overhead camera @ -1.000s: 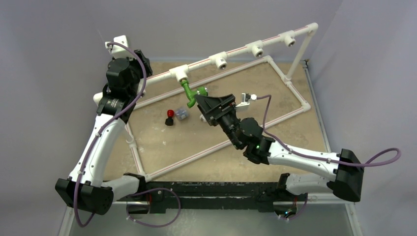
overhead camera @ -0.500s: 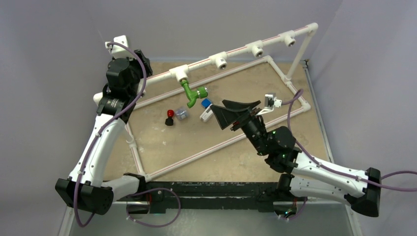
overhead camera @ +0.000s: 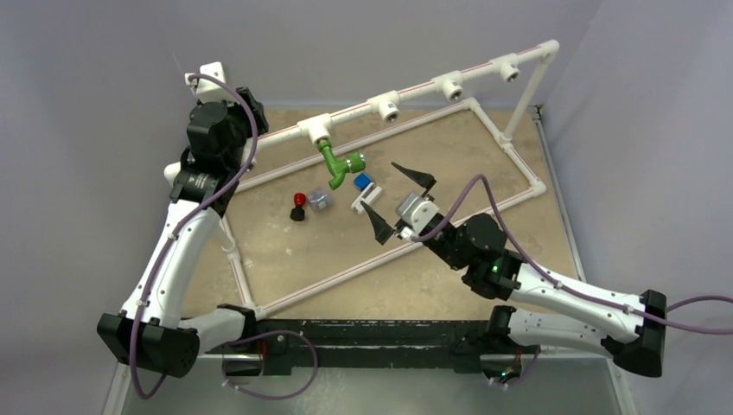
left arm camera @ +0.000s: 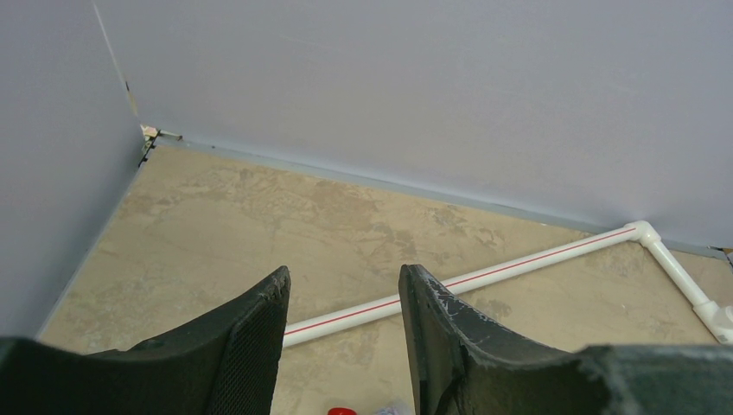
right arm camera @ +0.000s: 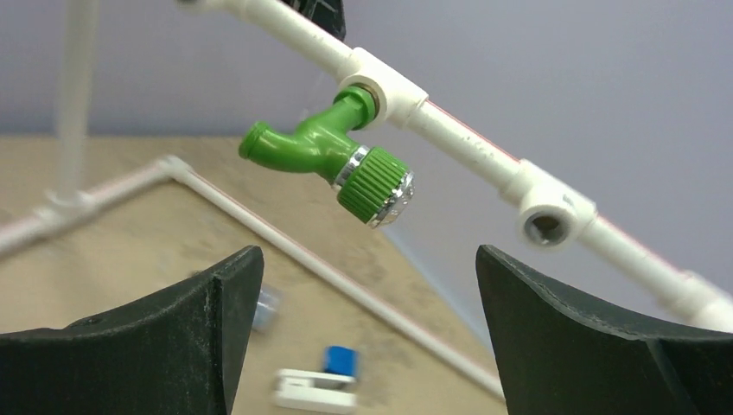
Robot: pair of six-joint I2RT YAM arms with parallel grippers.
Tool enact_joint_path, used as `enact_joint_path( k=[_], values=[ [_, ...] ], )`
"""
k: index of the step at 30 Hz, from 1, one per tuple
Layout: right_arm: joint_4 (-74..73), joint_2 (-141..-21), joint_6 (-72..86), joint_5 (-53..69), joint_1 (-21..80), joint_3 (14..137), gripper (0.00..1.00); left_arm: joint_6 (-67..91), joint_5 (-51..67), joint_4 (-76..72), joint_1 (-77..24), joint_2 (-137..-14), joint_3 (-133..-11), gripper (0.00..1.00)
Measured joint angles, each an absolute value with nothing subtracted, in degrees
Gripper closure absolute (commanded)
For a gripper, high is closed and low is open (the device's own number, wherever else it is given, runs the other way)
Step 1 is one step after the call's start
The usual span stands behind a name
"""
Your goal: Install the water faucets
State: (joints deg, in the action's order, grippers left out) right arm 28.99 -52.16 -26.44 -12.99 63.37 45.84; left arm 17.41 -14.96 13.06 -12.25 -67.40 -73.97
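Note:
The green faucet [overhead camera: 338, 165] hangs screwed into the leftmost tee of the raised white pipe [overhead camera: 415, 92]; it also shows in the right wrist view [right arm camera: 324, 152]. The white faucet with a blue handle [overhead camera: 365, 192] lies on the table, also in the right wrist view [right arm camera: 321, 385]. The black faucet with a red knob [overhead camera: 299, 206] lies left of it beside a small clear piece [overhead camera: 320, 201]. My right gripper [overhead camera: 403, 201] is open and empty, just right of the white faucet. My left gripper [left arm camera: 344, 298] is open and empty, held high at the back left.
A white pipe frame [overhead camera: 519, 164] borders the tan table top. Several open tee fittings [overhead camera: 453, 87] sit along the raised pipe. A second open tee [right arm camera: 546, 220] shows in the right wrist view. Grey walls close the back and both sides.
My right gripper has moved a little away from the green faucet toward the near right and stayed wide open. The green faucet stays on its tee. The left arm has not moved.

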Motion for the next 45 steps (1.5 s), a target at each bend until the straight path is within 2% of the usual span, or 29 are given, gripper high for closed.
enact_joint_path(
  k=[10,18,26,37,45],
  values=[
    [37.7,-58.3,-62.8,-14.1,65.6,45.4,0.03,17.4,-15.0,13.1,-12.3,-67.4,-74.0,0.51],
    [42.8,-64.3,-81.1,-14.4,66.8,45.8,0.02,17.4,-15.0,13.1,-12.3,-67.4,-74.0,0.50],
    [41.9,-67.6,-87.5,-14.0,67.1,47.9,0.03,17.4,-15.0,13.1,-12.3,-67.4,-74.0,0.50],
    [41.1,-73.0,-89.1,-13.8,67.1,53.1,0.11,17.4,-15.0,13.1,-12.3,-67.4,-74.0,0.50],
    [40.7,-74.8,-87.8,-13.8,67.1,53.4,0.21,17.3,-15.0,13.1,-12.3,-67.4,-74.0,0.50]
  ],
)
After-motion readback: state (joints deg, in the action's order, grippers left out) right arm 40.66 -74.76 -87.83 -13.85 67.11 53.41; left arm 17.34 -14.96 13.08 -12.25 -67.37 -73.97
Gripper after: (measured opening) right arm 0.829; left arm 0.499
